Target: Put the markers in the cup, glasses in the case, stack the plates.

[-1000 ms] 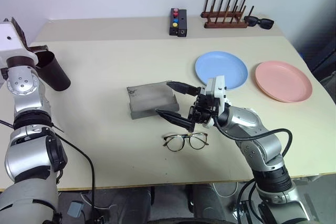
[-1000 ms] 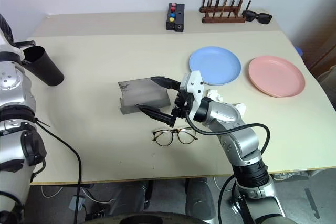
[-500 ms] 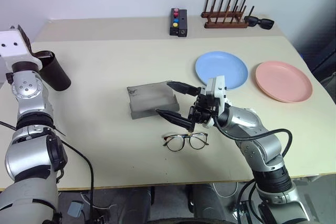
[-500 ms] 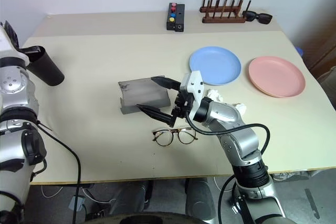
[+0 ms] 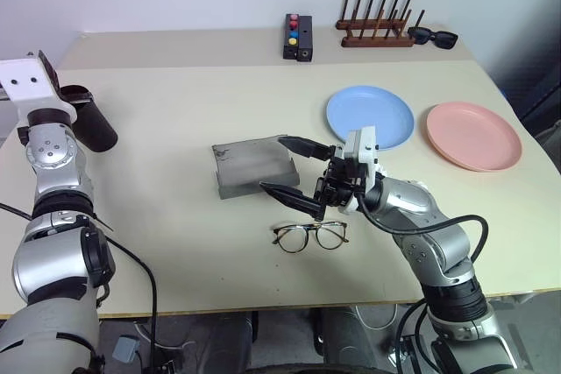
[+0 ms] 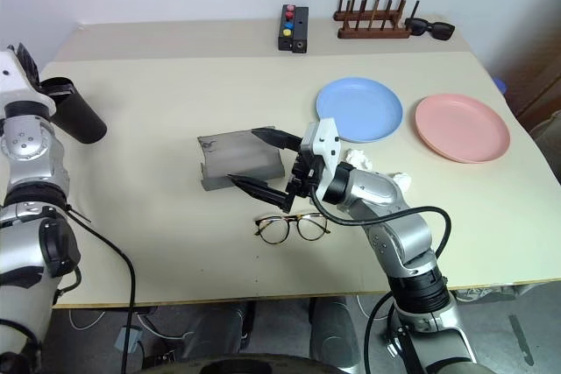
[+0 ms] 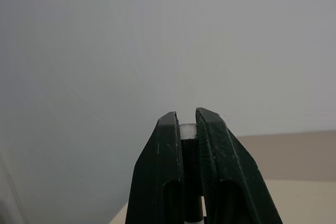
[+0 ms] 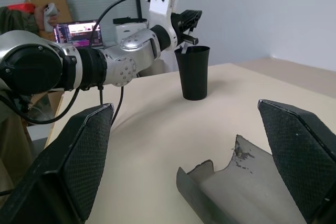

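Black left gripper (image 8: 190, 20) fingers pinching your white marker (image 7: 188, 130) over the cup (image 8: 193, 72) at the table's (image 5: 175, 111) left edge, right gripper (image 5: 293, 169) wide over open case (image 5: 252, 167).

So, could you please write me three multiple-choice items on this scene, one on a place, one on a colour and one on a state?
1. Where do the glasses lie?
A. on the table, in front of the case
B. inside the case
C. on the pink plate

2. Which colour is the plate nearer the case?
A. green
B. light blue
C. white

3. How is the right end effector?
A. shut on the glasses
B. shut, empty
C. open

Answers: 1 A, the glasses rest on bare tabletop; 2 B, the blue plate sits beside the case; 3 C, its fingers stand wide apart.
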You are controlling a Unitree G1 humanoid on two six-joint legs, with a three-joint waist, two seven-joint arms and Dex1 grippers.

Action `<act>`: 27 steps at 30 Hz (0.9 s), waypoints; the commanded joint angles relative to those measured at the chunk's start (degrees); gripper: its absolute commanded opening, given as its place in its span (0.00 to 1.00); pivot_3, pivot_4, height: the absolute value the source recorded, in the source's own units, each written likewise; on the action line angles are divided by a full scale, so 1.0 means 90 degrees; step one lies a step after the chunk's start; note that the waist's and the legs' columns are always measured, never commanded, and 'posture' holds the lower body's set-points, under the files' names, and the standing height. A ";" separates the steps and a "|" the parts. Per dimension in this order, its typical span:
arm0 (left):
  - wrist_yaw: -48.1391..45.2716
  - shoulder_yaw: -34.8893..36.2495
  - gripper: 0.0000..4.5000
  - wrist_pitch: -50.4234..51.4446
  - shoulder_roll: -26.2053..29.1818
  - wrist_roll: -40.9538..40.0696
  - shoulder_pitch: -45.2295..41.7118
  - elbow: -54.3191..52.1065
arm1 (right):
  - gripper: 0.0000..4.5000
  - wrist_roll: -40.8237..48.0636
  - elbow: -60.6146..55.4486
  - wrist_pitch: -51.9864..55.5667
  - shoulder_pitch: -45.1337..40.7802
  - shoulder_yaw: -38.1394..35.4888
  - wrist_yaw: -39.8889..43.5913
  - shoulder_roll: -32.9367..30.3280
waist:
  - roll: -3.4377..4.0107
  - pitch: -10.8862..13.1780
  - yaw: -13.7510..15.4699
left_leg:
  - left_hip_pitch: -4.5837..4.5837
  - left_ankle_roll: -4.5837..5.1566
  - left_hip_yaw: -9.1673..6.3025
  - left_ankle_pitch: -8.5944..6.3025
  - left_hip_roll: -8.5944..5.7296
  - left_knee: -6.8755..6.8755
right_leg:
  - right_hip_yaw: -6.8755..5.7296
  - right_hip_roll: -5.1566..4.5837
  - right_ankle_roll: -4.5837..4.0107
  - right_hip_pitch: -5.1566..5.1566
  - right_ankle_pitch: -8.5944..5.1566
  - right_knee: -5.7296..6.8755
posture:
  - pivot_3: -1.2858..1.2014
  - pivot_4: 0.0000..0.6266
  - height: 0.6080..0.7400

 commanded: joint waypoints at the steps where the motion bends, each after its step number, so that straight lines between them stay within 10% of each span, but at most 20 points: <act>1: 0.0047 0.0012 0.01 -0.0103 0.0068 -0.0065 -0.0035 -0.0074 | 1.00 0.0084 -0.0197 -0.0096 -0.0093 -0.0045 0.0031 0.0027 | 0.0000 0.0000 0.0001 | 0.0000 0.0000 0.0000 0.0000 0.0000 0.0000 | 0.0000 0.0000 0.0000 0.0000 0.0000 0.0000 | 0.52 0.24 0.95; 10: 0.0044 0.0035 0.01 -0.0088 0.0087 -0.0092 -0.0106 -0.0037 | 1.00 0.0092 -0.0190 -0.0084 -0.0108 -0.0049 0.0034 0.0036 | 0.0000 0.0000 0.0000 | 0.0000 0.0000 0.0000 0.0000 0.0000 0.0000 | 0.0000 0.0000 0.0000 0.0000 0.0000 0.0000 | 0.52 0.24 0.95; 17: 0.0148 0.0013 0.72 -0.0088 0.0094 -0.0095 -0.0105 -0.0044 | 1.00 0.0091 -0.0189 -0.0083 -0.0115 -0.0056 0.0042 0.0029 | 0.0000 0.0000 0.0001 | 0.0000 0.0000 0.0000 0.0000 0.0000 0.0000 | 0.0000 0.0000 0.0000 0.0000 0.0000 0.0000 | 0.52 0.24 0.95; 27: 0.0053 0.0059 0.72 -0.0111 0.0063 -0.0211 -0.0084 -0.0187 | 1.00 0.0033 -0.0185 -0.0100 -0.0101 -0.0058 0.0031 -0.0006 | 0.0000 0.0000 0.0000 | 0.0000 0.0000 0.0000 0.0000 0.0000 0.0000 | 0.0000 0.0000 0.0000 0.0000 0.0000 0.0000 | 0.52 0.24 0.95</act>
